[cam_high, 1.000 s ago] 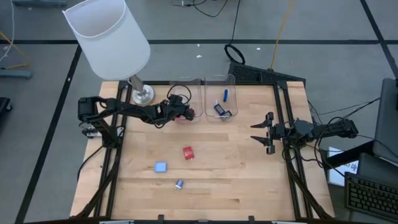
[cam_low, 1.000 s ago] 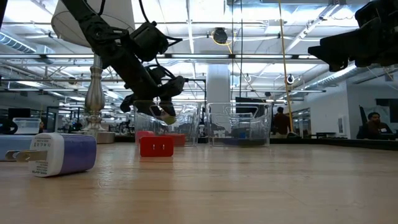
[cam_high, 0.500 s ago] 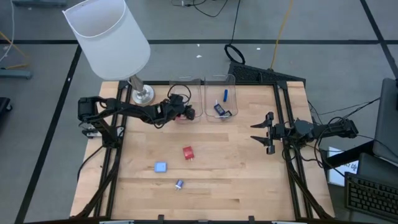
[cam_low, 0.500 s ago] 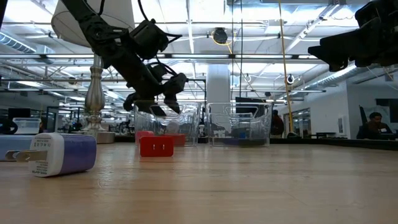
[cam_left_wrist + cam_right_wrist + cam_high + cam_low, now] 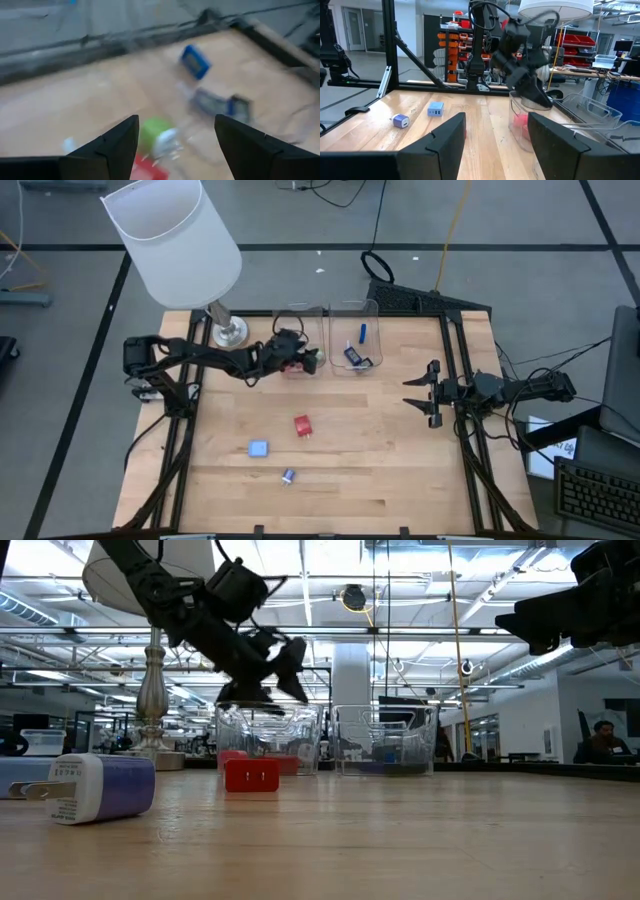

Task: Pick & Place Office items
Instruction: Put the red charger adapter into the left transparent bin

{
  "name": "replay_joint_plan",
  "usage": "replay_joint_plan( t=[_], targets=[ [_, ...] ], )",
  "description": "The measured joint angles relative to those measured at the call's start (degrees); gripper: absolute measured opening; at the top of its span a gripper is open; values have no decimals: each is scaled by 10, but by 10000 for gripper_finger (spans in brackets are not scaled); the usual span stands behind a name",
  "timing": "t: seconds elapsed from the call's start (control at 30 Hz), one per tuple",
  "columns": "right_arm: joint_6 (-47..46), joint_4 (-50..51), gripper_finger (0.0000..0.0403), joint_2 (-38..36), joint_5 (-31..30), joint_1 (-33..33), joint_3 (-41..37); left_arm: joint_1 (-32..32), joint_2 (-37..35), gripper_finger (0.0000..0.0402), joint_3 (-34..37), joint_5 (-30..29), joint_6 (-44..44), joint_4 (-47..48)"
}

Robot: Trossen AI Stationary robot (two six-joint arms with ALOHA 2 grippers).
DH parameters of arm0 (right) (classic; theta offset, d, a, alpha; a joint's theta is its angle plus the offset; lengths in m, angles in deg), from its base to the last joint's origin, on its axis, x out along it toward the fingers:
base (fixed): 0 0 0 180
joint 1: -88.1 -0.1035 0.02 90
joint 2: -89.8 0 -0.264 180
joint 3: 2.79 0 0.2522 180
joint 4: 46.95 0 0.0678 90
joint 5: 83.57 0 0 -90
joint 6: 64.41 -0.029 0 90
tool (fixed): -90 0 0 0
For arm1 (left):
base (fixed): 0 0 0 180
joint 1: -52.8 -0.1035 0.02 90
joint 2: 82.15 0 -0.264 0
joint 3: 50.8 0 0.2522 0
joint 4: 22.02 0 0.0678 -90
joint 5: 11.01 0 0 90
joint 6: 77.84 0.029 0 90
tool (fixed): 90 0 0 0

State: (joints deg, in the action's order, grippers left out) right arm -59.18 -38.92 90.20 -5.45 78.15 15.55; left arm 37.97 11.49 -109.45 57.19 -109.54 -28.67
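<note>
Left gripper (image 5: pixel 312 360) hovers over left clear bin (image 5: pixel 303 320) at far side of bench (image 5: pixel 400 460), fingers spread, empty; green piece (image 5: pixel 156 134) lies in bin below. Remaining pieces on open bench: red piece (image 5: pixel 302 425), light blue piece (image 5: pixel 258 448), dark blue piece (image 5: pixel 288 476), all nearer left arm. Right gripper (image 5: pixel 412 394) waits at right edge, fingers spread.

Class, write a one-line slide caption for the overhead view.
Left gripper open over a clear bin; right gripper waits, open, at the table's right edge.
</note>
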Motion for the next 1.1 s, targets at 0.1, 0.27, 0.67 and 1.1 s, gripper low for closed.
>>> replay_joint_plan(
  t=[0.1,0.27,0.67,1.1],
  targets=[
    [0,0,206,0,0,0,0,0,-24,259,0,24,21,-15],
    [0,0,204,0,0,0,0,14,-90,248,0,63,47,-15],
    [0,0,205,0,0,0,0,164,-205,252,0,173,179,-37],
    [0,0,206,0,0,0,0,305,-174,239,0,316,191,32]
  ],
)
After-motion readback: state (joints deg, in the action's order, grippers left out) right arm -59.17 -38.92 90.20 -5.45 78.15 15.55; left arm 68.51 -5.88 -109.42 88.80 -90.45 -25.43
